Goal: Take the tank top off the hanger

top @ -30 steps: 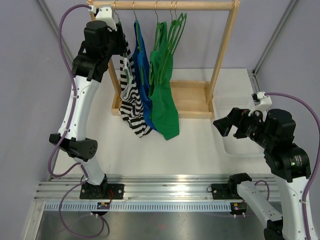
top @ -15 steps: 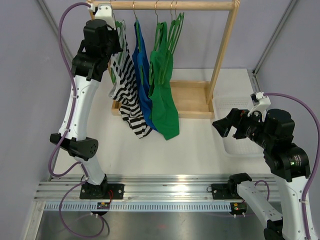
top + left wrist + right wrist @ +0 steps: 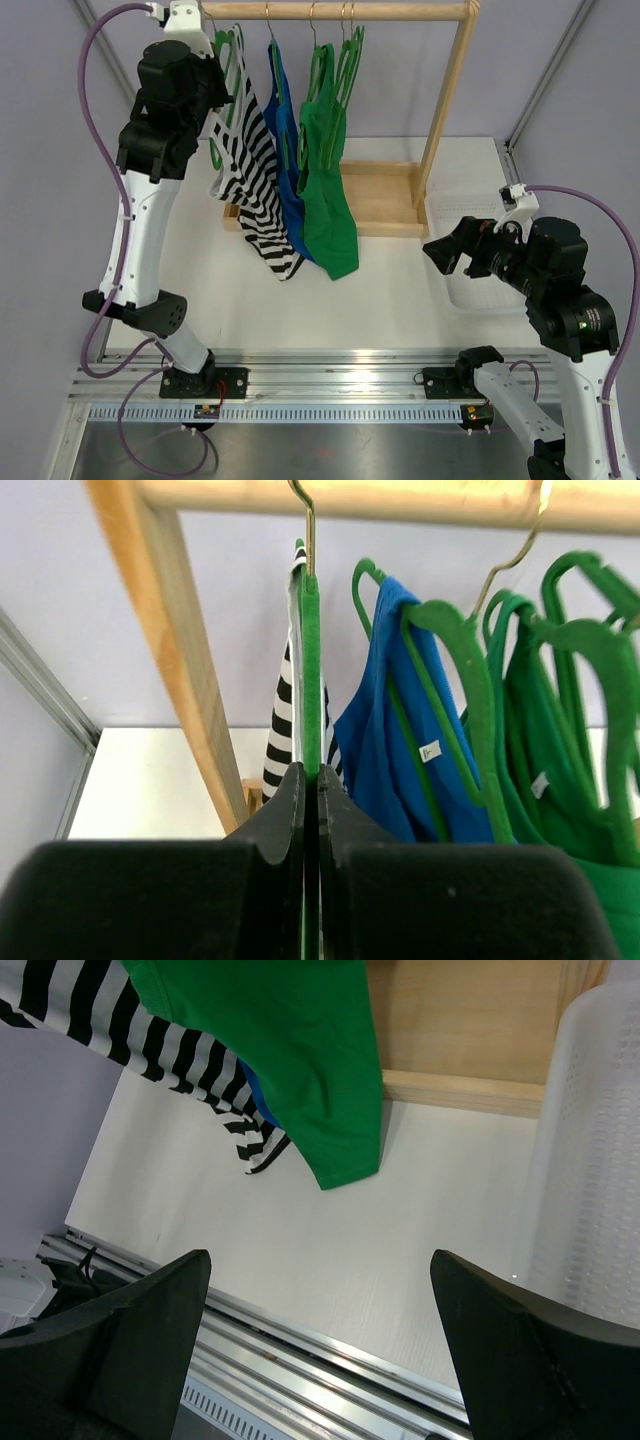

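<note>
A black-and-white striped tank top (image 3: 252,180) hangs on a green hanger (image 3: 228,52) at the left end of the wooden rack's rail (image 3: 340,11). My left gripper (image 3: 214,92) is shut on that green hanger (image 3: 310,660), pulling it and the striped top out to the left; the hook still sits on the rail. A blue top (image 3: 285,130) and a green top (image 3: 325,170) hang beside it on green hangers. My right gripper (image 3: 447,250) is open and empty, high over the table at the right, well away from the rack.
The wooden rack has a left post (image 3: 180,650), a right post (image 3: 448,95) and a flat base (image 3: 385,195). A white perforated bin (image 3: 470,250) stands right of the rack, under my right arm. A metal rail (image 3: 330,375) runs along the table's near edge.
My left gripper has moved left and up with the green hanger, swinging the striped top out and away from the blue one. The right arm has barely moved.
</note>
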Robot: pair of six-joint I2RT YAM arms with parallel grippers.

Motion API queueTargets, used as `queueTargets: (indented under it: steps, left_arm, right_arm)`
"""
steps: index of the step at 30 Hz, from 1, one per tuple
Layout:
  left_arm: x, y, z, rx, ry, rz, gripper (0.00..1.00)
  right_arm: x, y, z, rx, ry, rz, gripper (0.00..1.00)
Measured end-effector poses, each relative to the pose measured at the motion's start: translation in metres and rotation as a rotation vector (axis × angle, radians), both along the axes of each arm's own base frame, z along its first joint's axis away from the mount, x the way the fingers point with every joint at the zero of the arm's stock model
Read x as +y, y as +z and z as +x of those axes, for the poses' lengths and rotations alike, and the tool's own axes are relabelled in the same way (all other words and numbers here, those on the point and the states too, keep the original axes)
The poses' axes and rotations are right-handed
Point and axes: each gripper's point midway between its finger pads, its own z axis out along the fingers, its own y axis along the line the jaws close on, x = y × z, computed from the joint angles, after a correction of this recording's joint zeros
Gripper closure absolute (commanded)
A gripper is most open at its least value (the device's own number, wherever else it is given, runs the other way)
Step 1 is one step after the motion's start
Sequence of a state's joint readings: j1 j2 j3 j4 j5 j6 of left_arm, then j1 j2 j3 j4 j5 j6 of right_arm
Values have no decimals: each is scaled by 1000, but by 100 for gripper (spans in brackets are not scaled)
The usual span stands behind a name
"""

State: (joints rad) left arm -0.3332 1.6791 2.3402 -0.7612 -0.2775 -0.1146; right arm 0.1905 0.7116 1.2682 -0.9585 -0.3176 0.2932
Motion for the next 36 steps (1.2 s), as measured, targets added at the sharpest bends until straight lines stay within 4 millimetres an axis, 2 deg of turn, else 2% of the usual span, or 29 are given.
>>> queueTargets:
  steps: [3,6,11,15,20,24,27,29,32,36]
  left_arm:
    - [5,15,-15,-34,1,-25,100]
    - [8,18,-28,-42,1,-43,100]
    - [14,3,-52,4,-3,-68,100]
    - [17,-19,-87,64,-28,-108,100]
    - [26,-55,-157,113,-79,-182,100]
    - [37,-98,-212,167,-102,-215,100]
    - [37,-136,-238,244,-132,-214,100]
    - [31,-169,-252,334,-181,-206,100]
    - [10,-217,-276,484,-316,-211,100]
    - [-20,-250,-305,627,-517,-256,100]
  right_arm:
    - [1,-1,0,2,5,4,0]
    - [2,-1,0,2,10,7,0]
    - [6,3,0,-14,29,19,1]
    - [17,13,-2,-42,94,57,0]
    - [48,17,-9,-62,282,166,1]
    - [70,1,-8,-16,395,286,0]
    - [80,-17,-4,30,432,364,0]
    - [85,-32,-2,63,451,406,0]
    - [97,-57,-3,117,478,435,3]
    - [123,-90,-9,190,519,403,8]
